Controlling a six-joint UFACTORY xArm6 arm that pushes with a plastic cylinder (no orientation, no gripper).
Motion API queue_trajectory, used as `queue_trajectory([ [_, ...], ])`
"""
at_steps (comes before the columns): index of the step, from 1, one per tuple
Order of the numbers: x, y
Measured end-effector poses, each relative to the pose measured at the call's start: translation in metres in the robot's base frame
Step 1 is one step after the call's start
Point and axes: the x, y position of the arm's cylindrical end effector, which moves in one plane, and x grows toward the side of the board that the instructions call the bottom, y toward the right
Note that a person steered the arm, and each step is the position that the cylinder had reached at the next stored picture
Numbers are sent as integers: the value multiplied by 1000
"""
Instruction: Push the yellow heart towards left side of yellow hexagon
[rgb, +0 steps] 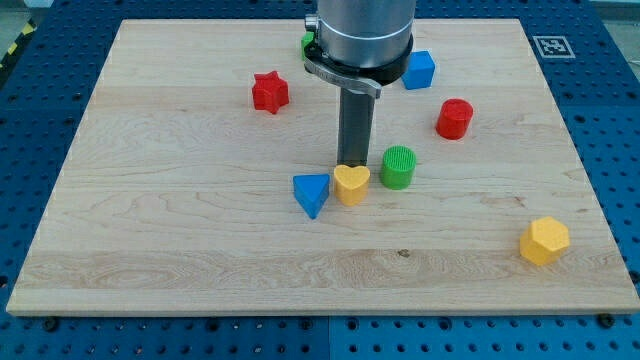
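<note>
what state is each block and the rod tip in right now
yellow heart: flat on board, my tip at its top edge
blue triangle: just left of heart
green cylinder: upright, right of heart
yellow hexagon: alone, lower right
red star: alone, upper left
red cylinder: upright
blue cube: beside arm

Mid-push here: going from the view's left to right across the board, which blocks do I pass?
Red star → blue triangle → yellow heart, with my tip just above it → green cylinder → blue cube → red cylinder → yellow hexagon.
</note>
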Motion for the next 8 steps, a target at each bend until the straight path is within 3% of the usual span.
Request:
queue_trajectory([
  [2, 36, -38],
  [5, 58, -38],
  [8, 65, 13],
])
